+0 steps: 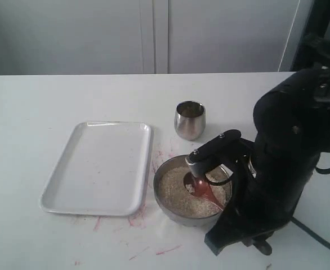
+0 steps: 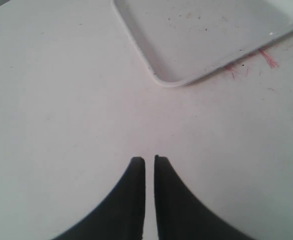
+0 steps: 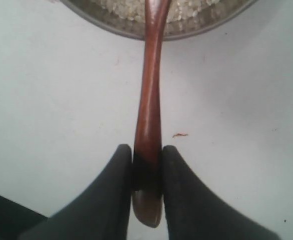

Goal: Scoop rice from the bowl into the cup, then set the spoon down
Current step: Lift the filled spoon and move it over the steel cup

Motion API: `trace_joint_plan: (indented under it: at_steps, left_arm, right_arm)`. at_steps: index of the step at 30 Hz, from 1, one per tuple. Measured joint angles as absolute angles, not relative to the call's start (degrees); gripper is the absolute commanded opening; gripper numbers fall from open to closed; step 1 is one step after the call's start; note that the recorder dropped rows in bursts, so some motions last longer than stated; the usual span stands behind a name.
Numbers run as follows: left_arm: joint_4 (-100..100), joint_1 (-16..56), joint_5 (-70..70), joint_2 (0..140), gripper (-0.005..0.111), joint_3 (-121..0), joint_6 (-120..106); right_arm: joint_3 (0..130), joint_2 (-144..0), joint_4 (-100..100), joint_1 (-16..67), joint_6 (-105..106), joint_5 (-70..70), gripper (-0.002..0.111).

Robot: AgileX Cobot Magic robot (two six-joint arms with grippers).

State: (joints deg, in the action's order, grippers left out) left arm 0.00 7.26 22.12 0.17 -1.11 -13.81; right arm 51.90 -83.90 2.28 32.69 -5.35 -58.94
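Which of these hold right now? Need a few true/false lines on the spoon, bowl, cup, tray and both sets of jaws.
1. The right jaws clamp the spoon by its handle. True.
2. The spoon's oval end sits in the cup. False: it rests on the rice in the bowl.
3. In the exterior view the tray lies right of the bowl. False: it lies to the left.
4. The left jaws grip nothing. True.
5. The cup stands upright, apart from the bowl. True.
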Motion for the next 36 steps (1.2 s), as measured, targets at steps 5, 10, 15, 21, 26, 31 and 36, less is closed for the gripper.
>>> trace_joint_plan:
  at_steps: [5,10,15,21,26,31,36]
  left_arm:
    - [0.0,7.26,22.12,0.17,0.014,-1.11,-13.81]
    - [0.0,7.26,22.12,0.17,0.014,-1.11,-13.81]
    - [0.0,7.26,22.12,0.17,0.014,-1.11,-13.81]
    - [0.0,7.26,22.12,0.17,0.014,-1.11,-13.81]
    - [0.0,7.26,22.12,0.17,0.014,-1.11,-13.81]
    - [0.0,7.26,22.12,0.17,0.014,-1.11,-13.81]
    - [0.0,7.26,22.12,0.17,0.014,-1.11,-13.81]
  right_arm:
    - [53.66,-82.3,1.79,31.83,-4.96,-58.92,0.0]
    - [56.06,-80.59,0.38,31.58,-3.62,-59.73,0.0]
    - [57.35,-80.59,0.0,31.58,-3.49,-60.87,0.0]
    - [60.67,-80.59,0.0,31.32,-3.49,-61.12,0.0]
    - [63.16,-80.59,0.0,29.05,-3.49,-61.61,0.0]
    - [64.7,-80.59,0.0,25.5,-2.96,-61.79,0.0]
    - [65.53,-81.11,0.0,21.97,-2.1,-61.68,0.0]
